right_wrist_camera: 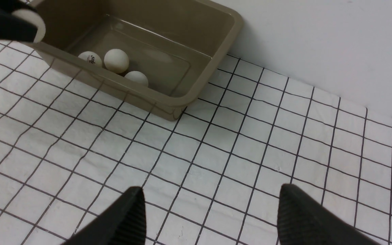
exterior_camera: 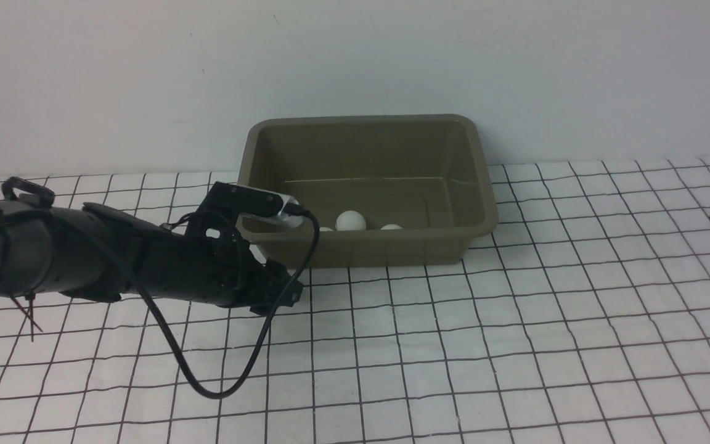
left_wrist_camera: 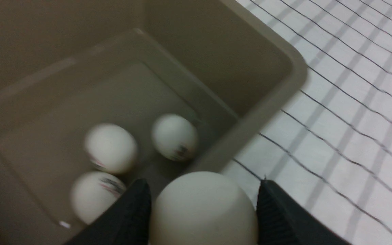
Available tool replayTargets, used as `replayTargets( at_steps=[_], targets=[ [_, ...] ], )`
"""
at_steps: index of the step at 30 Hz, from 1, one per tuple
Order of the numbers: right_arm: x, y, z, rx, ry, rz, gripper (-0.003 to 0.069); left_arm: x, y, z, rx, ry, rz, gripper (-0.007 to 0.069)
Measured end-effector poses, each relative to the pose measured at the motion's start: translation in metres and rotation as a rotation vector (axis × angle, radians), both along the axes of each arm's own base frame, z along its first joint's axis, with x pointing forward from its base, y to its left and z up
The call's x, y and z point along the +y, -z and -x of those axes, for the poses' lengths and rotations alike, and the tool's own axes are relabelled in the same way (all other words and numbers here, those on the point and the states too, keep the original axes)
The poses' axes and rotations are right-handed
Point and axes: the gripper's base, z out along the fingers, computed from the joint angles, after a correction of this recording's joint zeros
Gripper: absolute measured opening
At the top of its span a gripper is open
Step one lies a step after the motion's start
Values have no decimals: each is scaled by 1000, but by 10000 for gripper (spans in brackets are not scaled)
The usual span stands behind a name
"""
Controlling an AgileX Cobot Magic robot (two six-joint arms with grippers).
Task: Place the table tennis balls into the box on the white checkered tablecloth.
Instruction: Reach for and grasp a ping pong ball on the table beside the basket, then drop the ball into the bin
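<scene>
1. The fourth ball (left_wrist_camera: 202, 211), white and matte, is clamped between the two black fingers of the left gripper (left_wrist_camera: 202, 183). One finger presses each side, and the ball fills the gap between them.
2. In the left wrist view the held ball hangs at the near left corner of the box (exterior_camera: 367, 120), about over the rim. Whether it has cleared the rim to the inside cannot be told from these views.
3. Three balls (right_wrist_camera: 116, 60) already lie on the floor of the olive box, bunched close together around the middle of its near side. At least two show a small dark logo.
4. No loose ball is seen on the checkered tablecloth (exterior_camera: 515, 345), so the task looks about three-quarters done. What is left, by this reading, is to carry the last ball over the inside of the box and let it go.
5. The box stands at the far side of the cloth, against a plain white wall (exterior_camera: 355, 55).
6. The right gripper (right_wrist_camera: 210, 189) hovers over bare cloth well to the right of the box. Its jaws are wide apart, with nothing between them.
</scene>
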Motion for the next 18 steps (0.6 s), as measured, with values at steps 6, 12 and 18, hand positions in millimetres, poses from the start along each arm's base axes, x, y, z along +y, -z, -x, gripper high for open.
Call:
replayTargets(
  at_steps=[6,12,18],
  targets=[
    [0,0,0,-3,-2,3,472,8,8,-46,-193,-63,-253,352],
    [-1,-7,-1,-67,1,9,472,9,8,-57,-181,-114,-249,487],
    [-11,-39,42,-255,32,36,472,19,-39,-36,-210,-238,-177,556]
  ],
)
